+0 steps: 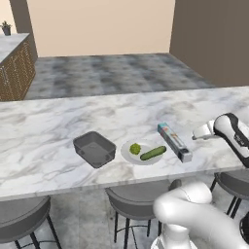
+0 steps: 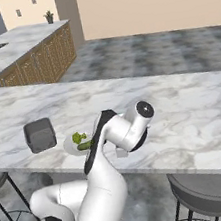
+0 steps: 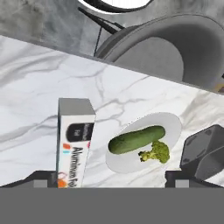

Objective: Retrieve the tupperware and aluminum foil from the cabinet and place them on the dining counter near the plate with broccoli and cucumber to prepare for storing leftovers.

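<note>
Nearest the base: bar stools (image 1: 138, 202) tucked under the desk edge, no bearing on the task.

Pincer (image 3: 111, 178) hangs well above the desk (image 1: 44, 146), fingertips spread wide, one on each side of the hand view, nothing between them. It grips nothing.

Aluminum foil box (image 1: 174, 142) lies flat on the desk just beside the plate (image 1: 127, 154), on the arm's side; in the hand view the box (image 3: 75, 139) sits right under the pincer. Reads as the release step for the foil, just finished.

Plate holds a cucumber (image 1: 153, 153) and a broccoli floret (image 1: 135, 149), side by side, both inside the rim.

Tupperware (image 1: 95, 148), dark grey, open-topped, sits just beside the plate on the far side from the foil. Looks empty; no lid visible.

Judgement: both items are down near the plate, so the task looks essentially done. Pincer is already clear of the foil box and the plate.

Farther off: bare floor, then wooden cabinets (image 2: 43, 57).
</note>
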You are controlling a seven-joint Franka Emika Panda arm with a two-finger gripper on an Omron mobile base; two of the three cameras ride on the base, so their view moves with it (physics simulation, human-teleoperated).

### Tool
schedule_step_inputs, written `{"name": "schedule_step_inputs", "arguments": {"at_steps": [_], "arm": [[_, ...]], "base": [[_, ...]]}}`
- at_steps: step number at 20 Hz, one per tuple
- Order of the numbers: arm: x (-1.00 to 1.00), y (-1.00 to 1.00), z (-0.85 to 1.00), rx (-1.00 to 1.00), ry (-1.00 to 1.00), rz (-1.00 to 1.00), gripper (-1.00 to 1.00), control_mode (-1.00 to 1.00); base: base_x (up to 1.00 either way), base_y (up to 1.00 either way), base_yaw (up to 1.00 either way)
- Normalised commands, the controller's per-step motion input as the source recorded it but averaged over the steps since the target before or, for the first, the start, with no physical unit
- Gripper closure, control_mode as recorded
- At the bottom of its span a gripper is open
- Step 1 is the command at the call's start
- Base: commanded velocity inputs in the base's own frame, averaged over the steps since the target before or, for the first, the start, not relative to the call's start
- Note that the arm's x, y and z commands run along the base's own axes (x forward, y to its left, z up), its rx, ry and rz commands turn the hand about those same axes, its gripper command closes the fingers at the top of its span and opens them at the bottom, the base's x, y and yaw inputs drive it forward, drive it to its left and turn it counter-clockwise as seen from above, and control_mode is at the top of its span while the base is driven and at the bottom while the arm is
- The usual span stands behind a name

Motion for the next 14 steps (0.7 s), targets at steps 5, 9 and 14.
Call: {"name": "schedule_step_inputs", "arguments": {"at_steps": [5, 9, 14], "arm": [[-0.95, 0.2, 0.72, -0.15, -0.04, 0.04, -1.0, -1.0], [-0.8, 0.09, 1.0, -0.13, -0.11, 0.01, -1.0, -1.0], [-1.0, 0.08, 1.0, -0.13, -0.15, 0.0, -1.0, -1.0]], "base": [[0.0, 0.0, 0.0], [0.0, 0.0, 0.0], [0.0, 0.0, 0.0]]}}
